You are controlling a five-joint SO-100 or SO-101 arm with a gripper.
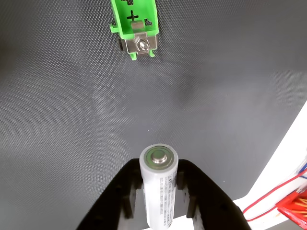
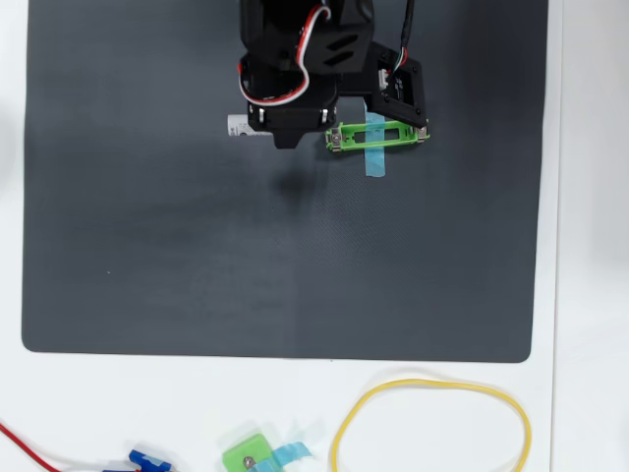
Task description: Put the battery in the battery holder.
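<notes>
In the wrist view, the battery [image 1: 159, 184], a silver-white cylinder with grey print, is clamped between my black gripper [image 1: 159, 194] fingers, its metal end cap facing the camera, above the dark mat. One end of the bright-green battery holder [image 1: 135, 26], with a plus mark and a metal screw, lies at the top edge, apart from the battery. From overhead, the battery [image 2: 237, 126] pokes out to the left of the arm, and the battery holder [image 2: 379, 136] lies to the right with a light-blue tape strip [image 2: 374, 147] across it.
The dark mat [image 2: 285, 256] covers most of the white table. Off its front edge lie a yellow cable loop [image 2: 432, 423], a small squarish green piece with blue tape [image 2: 249, 456] and a red wire [image 2: 29, 444]. Red wires [image 1: 283, 189] show at the wrist view's lower right.
</notes>
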